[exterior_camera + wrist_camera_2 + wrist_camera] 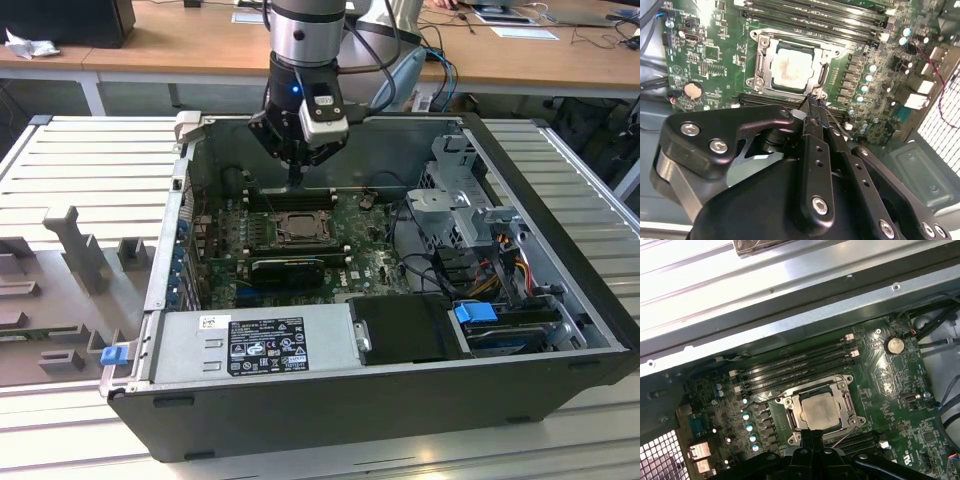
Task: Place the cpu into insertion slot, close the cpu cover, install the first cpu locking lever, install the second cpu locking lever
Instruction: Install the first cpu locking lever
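Observation:
The cpu [790, 70] [819, 410] lies flat in the insertion slot [298, 228], its pale metal top facing up. The cpu cover [764, 60] [796, 407], a silvery frame, lies down around it. A thin wire lever stands raised at a corner of the socket. My gripper [815, 98] [808, 432] [296, 180] hangs well above the motherboard, over the socket. Its fingers are shut together, and I cannot tell whether they touch the lever.
Long black memory slots [795, 362] lie beside the socket. The case also holds a power supply [255, 345], a drive cage [470, 205] and loose cables [480, 265]. The case walls [175, 240] stand around the board. A coin battery [692, 90] sits near the socket.

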### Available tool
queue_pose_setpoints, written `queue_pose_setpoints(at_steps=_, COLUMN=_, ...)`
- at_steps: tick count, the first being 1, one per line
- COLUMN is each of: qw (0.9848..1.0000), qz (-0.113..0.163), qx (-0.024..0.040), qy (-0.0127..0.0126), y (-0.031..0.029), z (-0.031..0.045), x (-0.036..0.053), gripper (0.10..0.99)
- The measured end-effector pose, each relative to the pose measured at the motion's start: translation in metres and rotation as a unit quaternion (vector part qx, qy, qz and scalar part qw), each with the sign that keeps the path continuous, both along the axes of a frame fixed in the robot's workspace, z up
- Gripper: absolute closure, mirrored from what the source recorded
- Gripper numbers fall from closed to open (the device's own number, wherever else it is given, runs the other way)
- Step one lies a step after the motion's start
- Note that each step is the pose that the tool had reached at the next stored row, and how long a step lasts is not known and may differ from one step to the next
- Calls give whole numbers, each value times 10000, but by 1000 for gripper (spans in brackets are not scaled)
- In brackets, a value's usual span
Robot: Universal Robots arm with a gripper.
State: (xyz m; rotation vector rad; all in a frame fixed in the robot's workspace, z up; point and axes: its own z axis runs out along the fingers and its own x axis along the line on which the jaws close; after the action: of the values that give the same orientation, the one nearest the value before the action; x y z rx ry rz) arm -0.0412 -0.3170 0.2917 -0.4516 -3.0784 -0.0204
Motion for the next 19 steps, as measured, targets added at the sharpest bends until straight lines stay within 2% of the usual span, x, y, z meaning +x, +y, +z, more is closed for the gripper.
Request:
queue_pose_setpoints(at_steps=6, qw=9997, qz=253, qx=0, qy=0, y=0, z=0, x=0, gripper=980)
queue_pose_setpoints(at_steps=15, qw=9980, qz=628, qx=-1, qy=-4, y=0, z=-1, x=0, gripper=980)
queue_pose_setpoints(at_steps=17, qw=9969, qz=779, qx=-4, qy=-59, y=0, z=-5, x=0, gripper=980)
queue_pose_setpoints(at_steps=19, qw=9957, qz=923, qx=-7, qy=-93, y=0, z=-9, x=0, gripper=980)
